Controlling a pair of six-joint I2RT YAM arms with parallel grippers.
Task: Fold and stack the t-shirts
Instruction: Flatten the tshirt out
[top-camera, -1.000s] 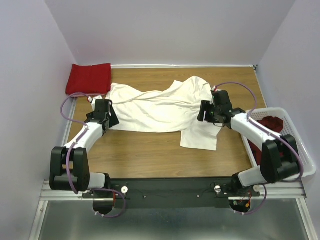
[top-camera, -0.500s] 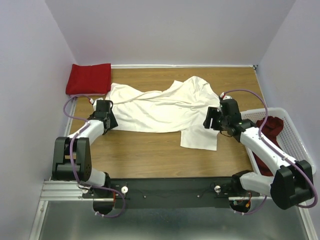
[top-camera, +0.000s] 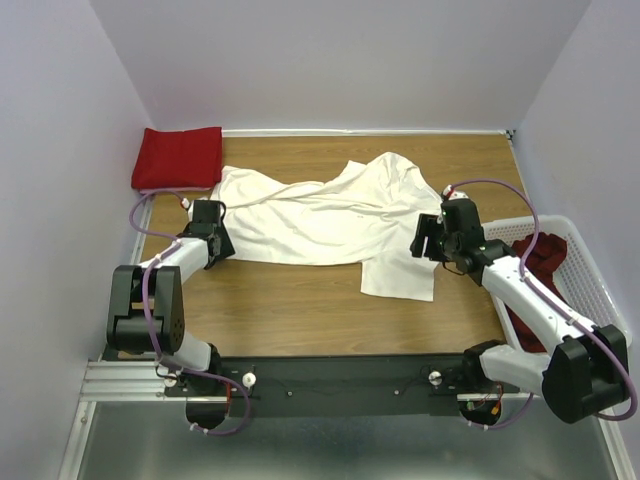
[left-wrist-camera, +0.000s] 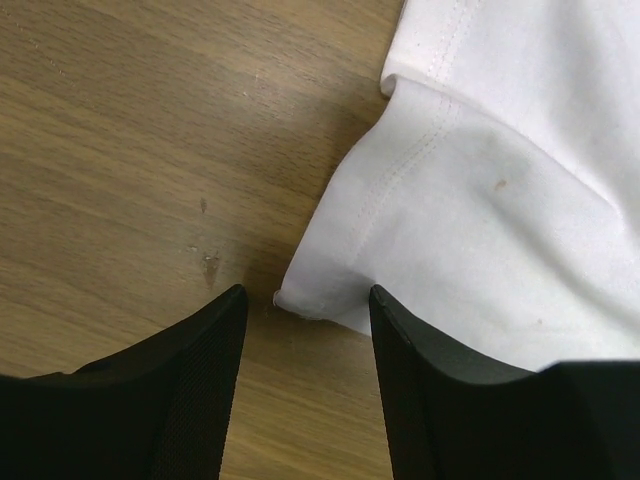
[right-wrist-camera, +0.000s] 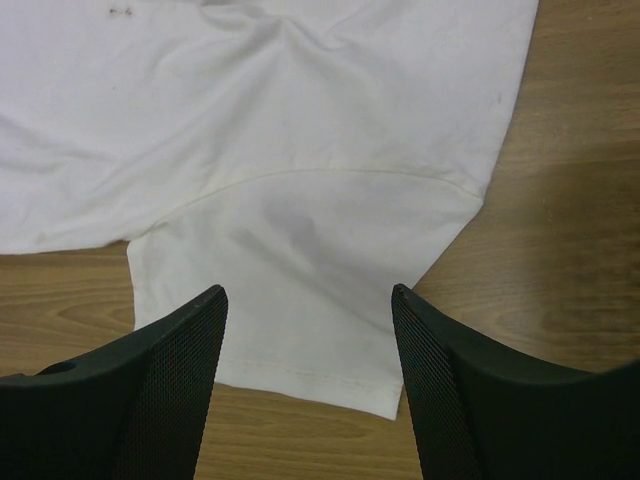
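T-shirts lie in three places, and only the top view takes in all of them. The cream-white t-shirt (top-camera: 320, 215) is spread, rumpled, across the middle of the wooden table (top-camera: 290, 315). The bright red t-shirt (top-camera: 178, 157) sits folded at the far left corner, just beside it. The dark red t-shirt (top-camera: 545, 252) is bunched in the white lattice basket (top-camera: 600, 290) at the right edge.

From above, the left gripper (top-camera: 212, 238) sits low at the cream shirt's left edge. The right gripper (top-camera: 428, 236) is at its right side, by the sleeve (top-camera: 400, 275) that points toward the near edge. How the jaws stand cannot be read there.

The left wrist view settles it for that arm. Its two dark fingers stand apart, low over the wood, with the shirt's hem corner (left-wrist-camera: 300, 292) lying in the gap between the tips. A strip of bare wood shows beside the left finger, and nothing is pinched. This view also shows the double stitching along the hem and a few small brownish specks on the cloth.

The right wrist view shows that arm's fingers spread wide and holding nothing. They hang above the sleeve, with bare wood on either side of it. The curved seam joining sleeve to body and the stitched cuff are clear only here.
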